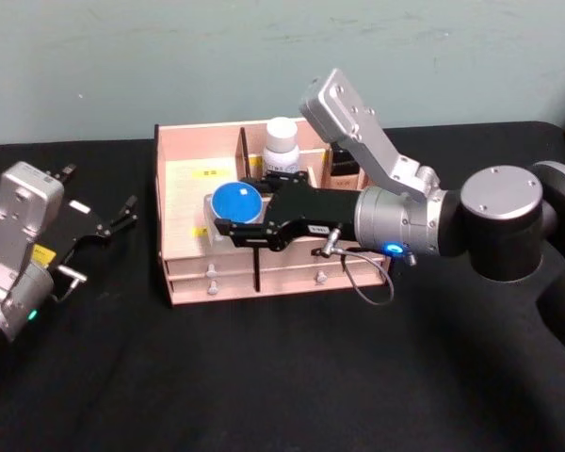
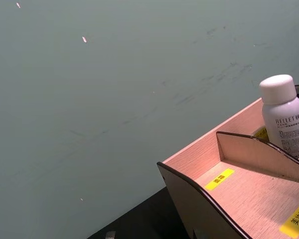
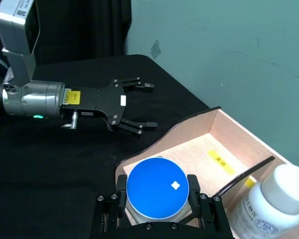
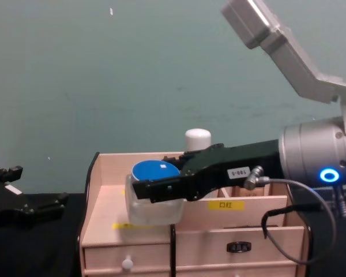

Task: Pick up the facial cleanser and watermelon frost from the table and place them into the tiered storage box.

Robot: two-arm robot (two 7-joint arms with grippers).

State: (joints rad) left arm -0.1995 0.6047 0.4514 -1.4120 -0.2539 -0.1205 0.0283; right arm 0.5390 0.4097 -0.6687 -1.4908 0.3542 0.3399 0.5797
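My right gripper point(image 1: 234, 203) is shut on a clear jar with a round blue lid point(image 3: 157, 187), its fingers point(image 3: 193, 185) clamped on both sides. It holds the jar point(image 4: 154, 203) above the front of the tiered storage box point(image 1: 184, 174). A white bottle point(image 1: 282, 146) with a white cap stands upright in a back compartment, also seen as the bottle point(image 2: 285, 114). My left gripper point(image 1: 102, 200) hovers open over the black table left of the box, holding nothing.
The black table point(image 1: 264, 377) stretches wide in front of the box. A teal wall point(image 1: 169, 56) rises close behind. The box's drawers with white knobs point(image 1: 213, 273) are closed. A small dark item point(image 1: 344, 160) sits in a right rear compartment.
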